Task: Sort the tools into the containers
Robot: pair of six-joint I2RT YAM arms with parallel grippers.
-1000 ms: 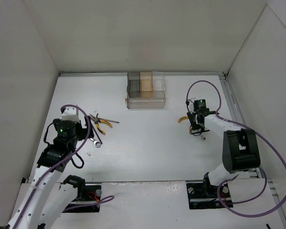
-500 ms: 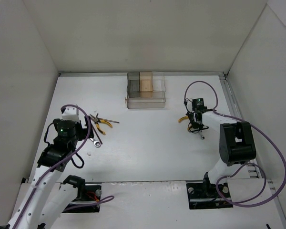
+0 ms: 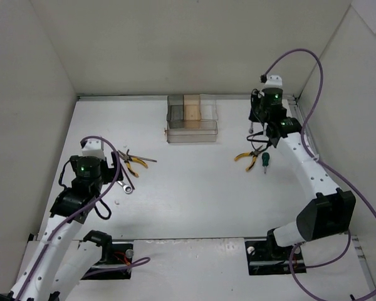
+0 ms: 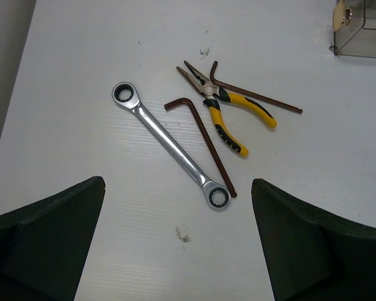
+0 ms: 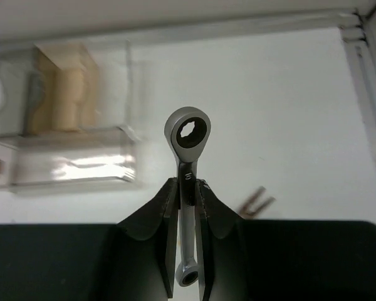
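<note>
- Right gripper (image 5: 187,195): fingers clamped on the shank of a silver ring wrench (image 5: 186,164). The ring head sticks out past the fingertips and the other end sits back between the fingers.
- That arm is raised near the far right corner of the table (image 3: 194,200), so the held wrench is off the surface.
- Left gripper (image 4: 177,188): fingers wide apart with nothing between them, above the tool pile near the table's left edge.
- Second wrench (image 4: 169,144) lies flat and diagonal in that pile.
- Hex key (image 4: 207,141) lies just beside it, its long leg ending close to that wrench's nearer ring.
- Yellow-handled pliers (image 4: 235,116) are next to the hex key, jaws pointing away from the gripper.
- Thin rod (image 4: 257,97) with a bent end crosses at the pliers' joint. Can't tell whether it runs over or under.
- Toward the right edge, a second pair of pliers (image 3: 247,158) and a green-handled screwdriver (image 3: 266,162) lie flat, side by side.
- Clear box (image 3: 192,133) sits at the middle of the far edge, with a tan middle compartment and a low tray in front. Can't tell if anything is inside.
</note>
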